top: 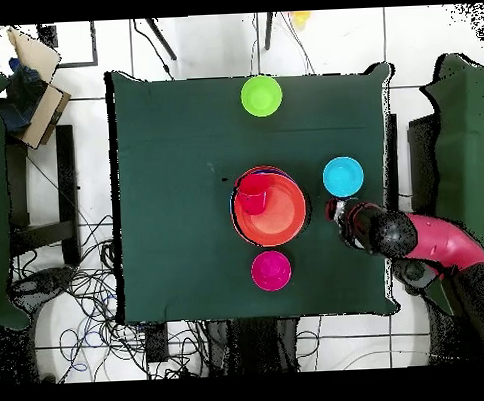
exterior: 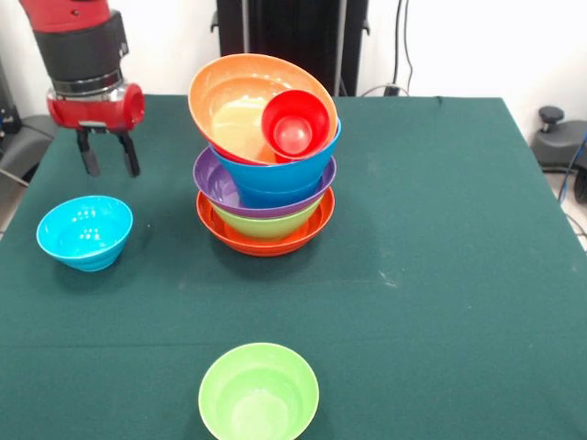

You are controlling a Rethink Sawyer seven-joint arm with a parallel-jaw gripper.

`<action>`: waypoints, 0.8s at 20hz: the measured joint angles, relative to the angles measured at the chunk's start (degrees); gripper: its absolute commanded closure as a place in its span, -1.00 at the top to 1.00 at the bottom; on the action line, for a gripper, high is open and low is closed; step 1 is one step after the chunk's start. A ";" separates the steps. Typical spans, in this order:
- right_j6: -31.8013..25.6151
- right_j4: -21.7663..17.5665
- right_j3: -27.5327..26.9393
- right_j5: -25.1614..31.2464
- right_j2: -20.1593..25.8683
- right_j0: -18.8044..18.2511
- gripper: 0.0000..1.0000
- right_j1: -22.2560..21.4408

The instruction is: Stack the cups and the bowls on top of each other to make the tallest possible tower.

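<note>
The tower (exterior: pixel 264 234) stands mid-table: a wide orange base, then a green bowl (exterior: pixel 266 220), a purple bowl (exterior: pixel 218 188) and a blue bowl (exterior: pixel 286 174). A second orange bowl (exterior: pixel 234 96) leans tilted on top, with the red cup (exterior: pixel 295 124) lying in it, mouth toward the camera. From overhead the tower (top: pixel 277 215) shows the cup (top: pixel 252 198) at one side. My gripper (exterior: pixel 107 158) is open and empty, hovering left of the tower, just behind a loose light blue bowl (exterior: pixel 84 231). In the overhead view the gripper (top: pixel 337 212) is beside that bowl (top: pixel 343 176).
A loose green bowl (exterior: pixel 259 392) sits upright at the table's front edge; it also shows in the overhead view (top: pixel 261 95). A small magenta bowl (top: pixel 271 270) sits on the robot's side of the tower, hidden behind it in the front view. The table is covered in green cloth (exterior: pixel 440 229).
</note>
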 measured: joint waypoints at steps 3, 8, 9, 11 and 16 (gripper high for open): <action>0.00 -1.19 0.00 -1.51 0.01 0.38 1.00 1.06; 0.00 -1.94 -0.55 -1.69 0.00 1.26 1.00 3.55; 0.00 -1.93 -0.90 -1.53 0.01 1.40 1.00 3.99; 0.00 -1.92 -2.62 -0.38 0.01 1.96 1.00 5.48; 0.00 -1.81 -7.90 3.48 0.24 3.18 1.00 8.90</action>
